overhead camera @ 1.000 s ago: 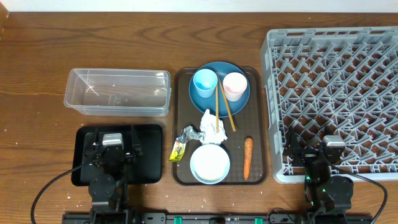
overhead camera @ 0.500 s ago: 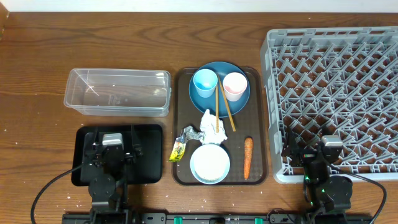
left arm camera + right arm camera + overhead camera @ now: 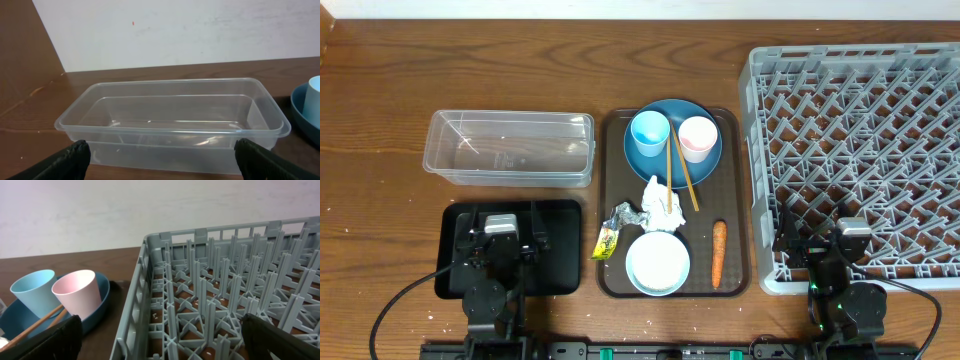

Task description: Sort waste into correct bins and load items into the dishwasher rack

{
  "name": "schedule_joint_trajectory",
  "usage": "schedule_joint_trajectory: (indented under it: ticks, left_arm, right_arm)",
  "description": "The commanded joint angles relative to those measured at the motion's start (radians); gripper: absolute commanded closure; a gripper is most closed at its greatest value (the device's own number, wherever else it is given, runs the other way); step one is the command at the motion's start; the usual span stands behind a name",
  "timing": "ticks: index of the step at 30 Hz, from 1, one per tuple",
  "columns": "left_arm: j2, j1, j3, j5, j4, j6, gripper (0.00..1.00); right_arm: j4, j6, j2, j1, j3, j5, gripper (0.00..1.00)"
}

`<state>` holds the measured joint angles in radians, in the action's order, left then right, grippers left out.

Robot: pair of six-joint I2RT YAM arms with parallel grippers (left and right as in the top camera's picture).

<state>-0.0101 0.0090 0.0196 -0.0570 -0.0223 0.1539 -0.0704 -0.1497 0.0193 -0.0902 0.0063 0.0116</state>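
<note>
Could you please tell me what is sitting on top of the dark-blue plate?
The light-blue cup and pale pink cup stand upright on the plate; the chopsticks rest across its near rim. The plate's surface beneath the cups is hidden.

- Table [image 3: 380,80]: brown wood grain, smooth, low sheen.
- Clear tub [image 3: 170,120]: transparent plastic, smooth, glossy.
- Rack [image 3: 210,305]: grey moulded plastic, matt.
- Tissue [image 3: 660,200]: white paper, crumpled, matt.
- Wrapper [image 3: 618,220]: silver-and-yellow foil, crinkled, shiny.
- Chopsticks [image 3: 687,182]: pale bare wood.
- Pink cup [image 3: 80,292]: smooth, matt.
</note>
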Motion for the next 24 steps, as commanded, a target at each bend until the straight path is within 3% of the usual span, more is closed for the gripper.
schedule_joint_trajectory:
  ticks: [1, 9, 11, 15, 21, 24]
  left_arm:
    - [0.006, -0.006, -0.016, 0.082, -0.047, -0.043, 0.05]
    - [0.005, -0.006, -0.006, 0.526, 0.067, -0.044, 0.05]
    - [0.005, -0.006, 0.02, 0.624, 0.069, -0.114, 0.06]
    - [0.005, -0.006, 0.081, 0.642, 0.061, -0.348, 0.05]
    - [-0.01, -0.006, 0.198, 0.701, 0.061, -0.494, 0.06]
    - [-0.031, -0.006, 0.291, 0.695, 0.061, -0.5, 0.05]
  right_arm:
    - [-0.004, -0.011, 0.001, -0.008, -0.001, -0.001, 0.01]
    - [-0.004, -0.011, 0.001, -0.008, -0.001, -0.001, 0.01]
    - [-0.004, -0.011, 0.001, -0.008, -0.001, -0.001, 0.01]
    - [-0.004, -0.01, 0.001, -0.008, -0.001, -0.001, 0.01]
    - [-0.004, -0.01, 0.001, -0.008, -0.001, -0.001, 0.01]
    - [-0.004, -0.01, 0.001, -0.008, -0.001, -0.001, 0.01]
